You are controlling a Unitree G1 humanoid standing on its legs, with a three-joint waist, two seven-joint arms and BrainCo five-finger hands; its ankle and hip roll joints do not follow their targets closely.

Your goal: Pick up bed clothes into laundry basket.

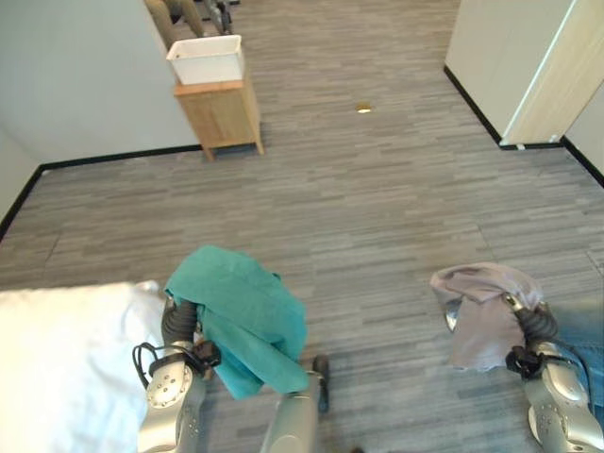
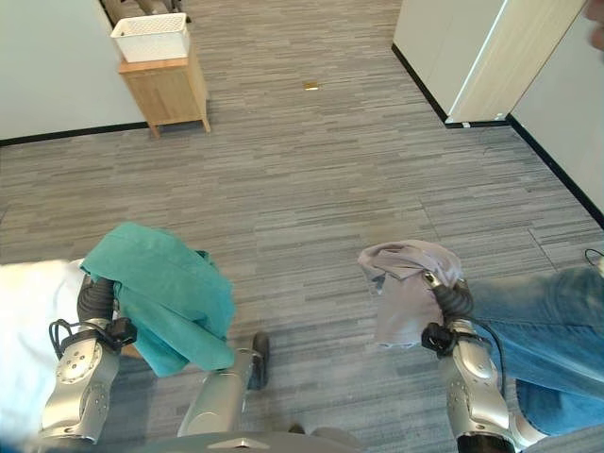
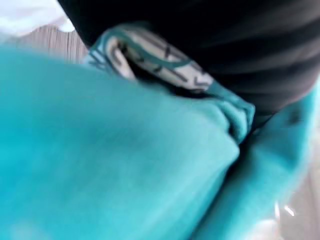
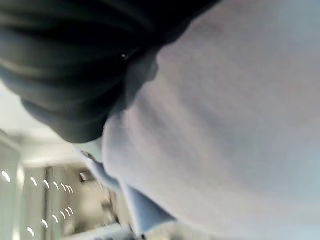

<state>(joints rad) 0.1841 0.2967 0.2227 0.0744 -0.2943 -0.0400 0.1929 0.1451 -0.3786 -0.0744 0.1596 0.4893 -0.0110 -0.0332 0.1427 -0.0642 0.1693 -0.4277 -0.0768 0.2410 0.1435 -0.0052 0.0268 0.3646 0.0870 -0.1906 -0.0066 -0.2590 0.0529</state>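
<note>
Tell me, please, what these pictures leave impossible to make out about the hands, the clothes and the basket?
- Left hand: fingers hidden under the teal cloth in both eye views and the left wrist view; grip unreadable.
- Right hand: fingers buried in the grey cloth; the right wrist view shows cloth and dark cover.
- White basket on the wooden stand: too far to see its contents.
- Bed: cut off by the frame edge.

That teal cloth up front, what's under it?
The teal cloth is draped over the robot's left hand; its dark ribbed cover shows beneath. The fingers are covered, so their grip cannot be seen. White bedding lies beside it.
</note>
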